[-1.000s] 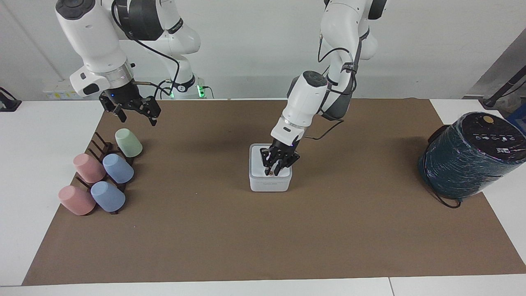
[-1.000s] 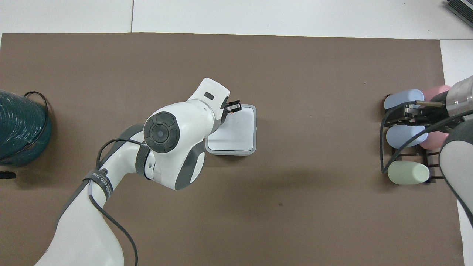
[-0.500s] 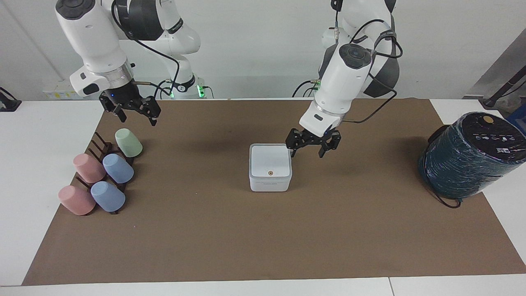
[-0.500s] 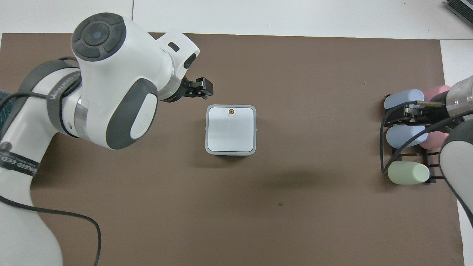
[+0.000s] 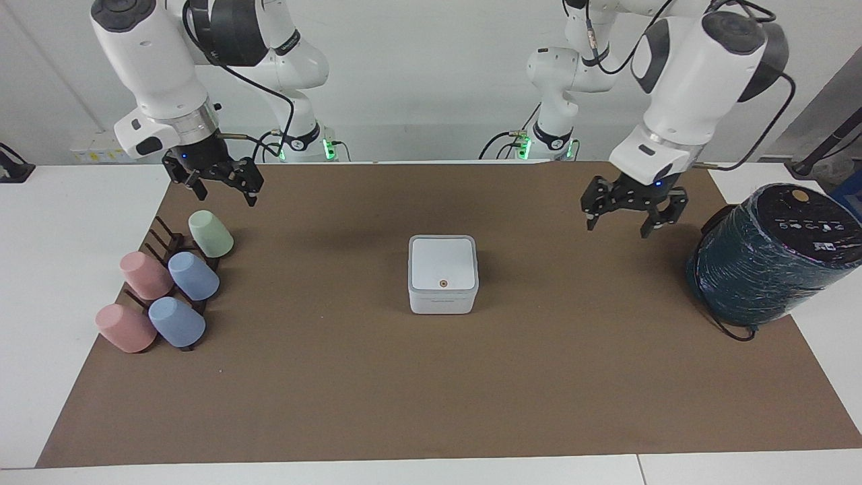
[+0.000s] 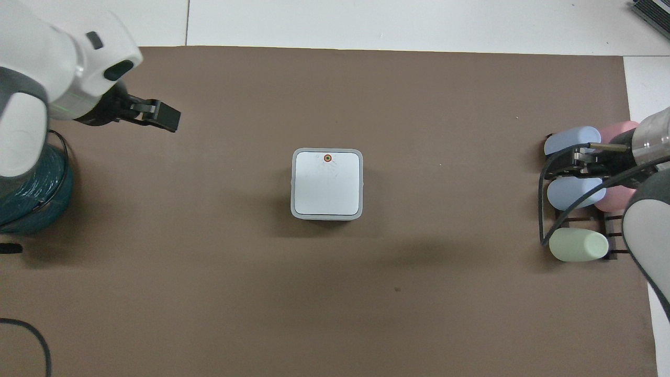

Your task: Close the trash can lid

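1. Facing view shows the trash can [image 5: 442, 283] at the middle of the brown surface [image 5: 431, 391], its lid [image 5: 442, 263] flat down and closed.
2. Left gripper [image 5: 634, 217] hangs with open jaws beside the teal cylinder [image 5: 768, 259].
3. Right gripper [image 5: 222, 190] waits open above the cup rack [image 5: 168, 269].

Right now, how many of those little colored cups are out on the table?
5, all on the dark rack at the right arm's end: one green, two blue, two pink. None seems hidden.
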You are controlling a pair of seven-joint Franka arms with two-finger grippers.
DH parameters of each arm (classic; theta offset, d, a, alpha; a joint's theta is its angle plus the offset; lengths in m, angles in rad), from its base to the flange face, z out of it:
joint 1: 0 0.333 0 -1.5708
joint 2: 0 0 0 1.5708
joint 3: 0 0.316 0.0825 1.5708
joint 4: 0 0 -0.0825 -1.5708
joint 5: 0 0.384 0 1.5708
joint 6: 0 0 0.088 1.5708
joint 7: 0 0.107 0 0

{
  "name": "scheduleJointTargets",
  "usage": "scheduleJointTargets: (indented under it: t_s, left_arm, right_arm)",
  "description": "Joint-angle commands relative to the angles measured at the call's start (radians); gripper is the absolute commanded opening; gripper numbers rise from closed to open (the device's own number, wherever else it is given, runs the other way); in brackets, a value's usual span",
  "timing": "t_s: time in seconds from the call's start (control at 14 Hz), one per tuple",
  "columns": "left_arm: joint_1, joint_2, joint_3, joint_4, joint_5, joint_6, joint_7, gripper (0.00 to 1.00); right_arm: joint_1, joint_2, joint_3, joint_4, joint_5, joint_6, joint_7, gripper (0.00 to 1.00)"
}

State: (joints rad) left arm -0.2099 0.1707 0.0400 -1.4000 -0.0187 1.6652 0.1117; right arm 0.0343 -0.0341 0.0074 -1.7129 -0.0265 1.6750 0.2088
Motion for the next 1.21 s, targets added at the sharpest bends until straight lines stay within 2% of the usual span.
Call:
scheduleJointTargets:
  t_s: [0.0, 0.21, 0.43, 0.79, 1.0, 1.14]
  left_arm:
    - [0.046, -0.04, -0.014, -0.019, 0.055, -0.039, 0.06, 1.0]
    - [0.047, -0.057, -0.015, -0.022, 0.097, -0.065, 0.06, 1.0]
    - [0.044, -0.062, -0.015, -0.042, 0.097, -0.036, 0.059, 1.0]
    - [0.041, -0.114, -0.019, -0.175, 0.097, 0.119, 0.059, 1.0]
    - [0.041, -0.117, -0.019, -0.178, 0.091, 0.1, 0.051, 1.0]
    - [0.044, -0.123, -0.019, -0.178, 0.088, 0.03, 0.04, 1.0]
  right_arm:
    - [-0.011, -0.007, 0.008, -0.007, 0.003, -0.006, -0.017, 1.0]
    - [-0.011, -0.007, 0.006, -0.007, 0.003, -0.006, -0.017, 1.0]
    - [-0.011, -0.007, 0.006, -0.007, 0.003, -0.006, -0.017, 1.0]
    - [-0.011, -0.007, 0.006, -0.007, 0.003, -0.006, -0.017, 1.0]
    - [-0.011, -0.007, 0.006, -0.007, 0.003, -0.006, -0.017, 1.0]
    - [-0.011, -0.007, 0.006, -0.007, 0.003, -0.006, -0.017, 1.0]
